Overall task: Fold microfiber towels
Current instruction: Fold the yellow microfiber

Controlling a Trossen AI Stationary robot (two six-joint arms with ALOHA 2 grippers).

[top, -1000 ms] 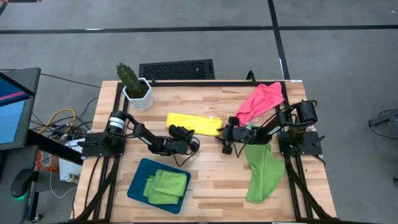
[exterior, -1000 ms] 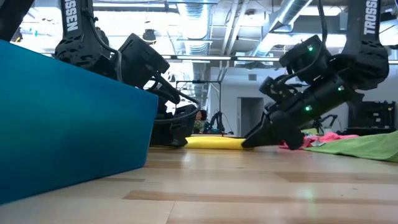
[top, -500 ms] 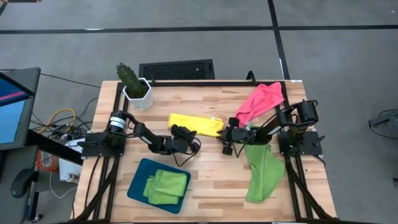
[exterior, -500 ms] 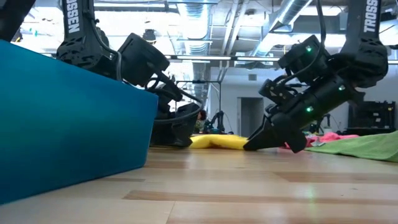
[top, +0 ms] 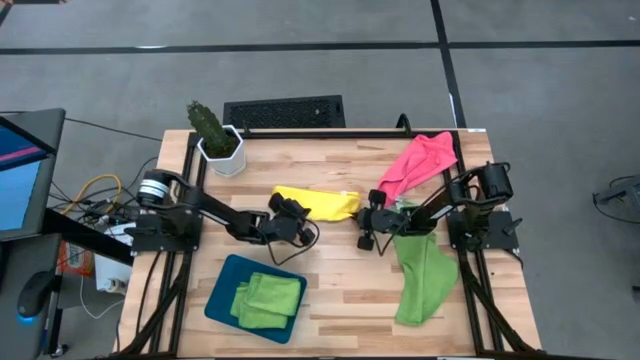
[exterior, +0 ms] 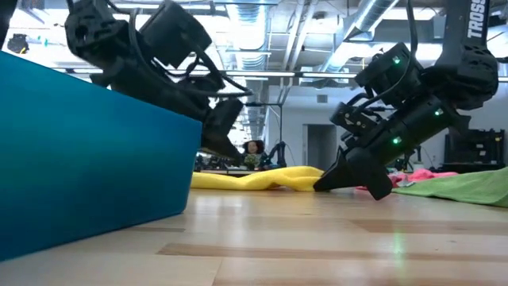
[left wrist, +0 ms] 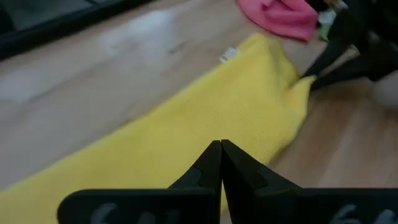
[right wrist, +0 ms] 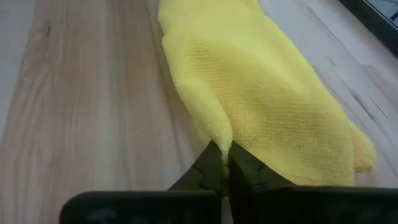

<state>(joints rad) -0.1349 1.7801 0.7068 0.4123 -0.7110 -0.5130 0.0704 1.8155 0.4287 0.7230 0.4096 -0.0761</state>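
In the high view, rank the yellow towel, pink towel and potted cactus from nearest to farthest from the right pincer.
From the right pincer:
1. Yellow towel: its near end is pinched in the pincer, mid-table.
2. Pink towel: just beyond, toward the far right corner.
3. Potted cactus: across the table at the far left corner.

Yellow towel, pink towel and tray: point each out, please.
Yellow towel [top: 318, 201]: high view, middle of the cloth.
Pink towel [top: 422, 160]: high view, middle of the bunched cloth.
Tray [top: 222, 291]: high view, bare floor beside the green towels.
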